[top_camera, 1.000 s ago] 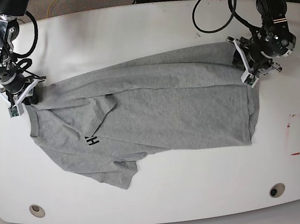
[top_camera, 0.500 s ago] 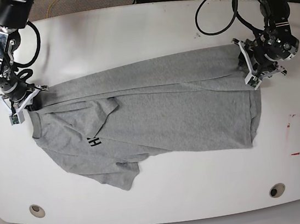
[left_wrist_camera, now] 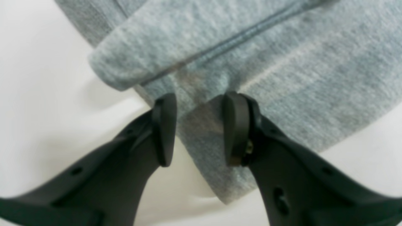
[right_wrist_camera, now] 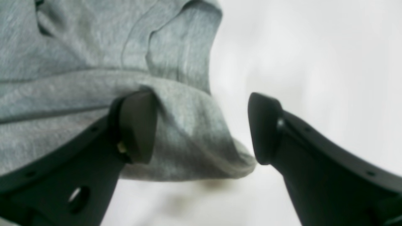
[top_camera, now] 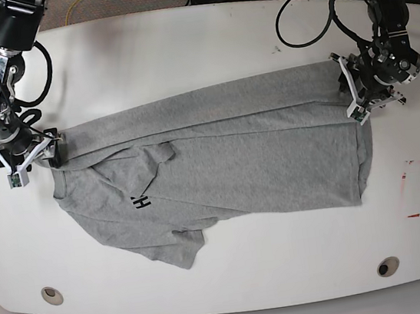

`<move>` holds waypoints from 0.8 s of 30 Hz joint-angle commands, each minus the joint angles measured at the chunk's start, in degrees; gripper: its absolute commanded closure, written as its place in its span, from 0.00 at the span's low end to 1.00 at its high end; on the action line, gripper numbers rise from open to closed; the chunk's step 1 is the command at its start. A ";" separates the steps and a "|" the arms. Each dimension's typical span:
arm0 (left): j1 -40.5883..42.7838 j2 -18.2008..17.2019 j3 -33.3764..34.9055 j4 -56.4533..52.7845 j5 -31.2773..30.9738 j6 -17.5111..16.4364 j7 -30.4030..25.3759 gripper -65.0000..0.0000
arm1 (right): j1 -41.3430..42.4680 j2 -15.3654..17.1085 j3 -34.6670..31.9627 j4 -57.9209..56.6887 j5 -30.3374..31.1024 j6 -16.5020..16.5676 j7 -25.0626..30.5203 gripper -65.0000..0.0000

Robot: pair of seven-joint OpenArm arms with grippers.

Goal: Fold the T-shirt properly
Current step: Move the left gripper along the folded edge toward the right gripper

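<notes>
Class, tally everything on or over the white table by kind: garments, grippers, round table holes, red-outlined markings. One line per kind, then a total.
T-shirt: 1
Grippers: 2 (left gripper, right gripper)
Round table holes: 2 ()
Red-outlined marking: 1
Total: 6

You are getting bright, even light from above across the glossy white oval table (top_camera: 234, 278) in the base view, and that picture is staying sharp out to its edges. Soft glare is showing along the table's near edge. The heather-grey cotton T-shirt (top_camera: 257, 158) is casting only a thin, faint shadow under its hem. Both wrist views are coming through soft: the grey knit (left_wrist_camera: 251, 50) is blurring, the black gripper fingers (right_wrist_camera: 135, 125) are smearing at their edges, and the white surface behind them is washing out to a featureless haze.
</notes>
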 commanded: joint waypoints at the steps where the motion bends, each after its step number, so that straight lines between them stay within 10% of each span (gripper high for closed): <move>1: -0.31 -0.75 -0.18 0.49 1.31 0.32 1.37 0.66 | 1.91 1.52 0.34 1.02 0.48 -0.52 1.55 0.30; 24: -0.48 -0.31 -0.36 11.75 -0.62 0.32 1.45 0.66 | -7.23 -0.15 2.01 14.55 0.83 -0.26 -3.20 0.31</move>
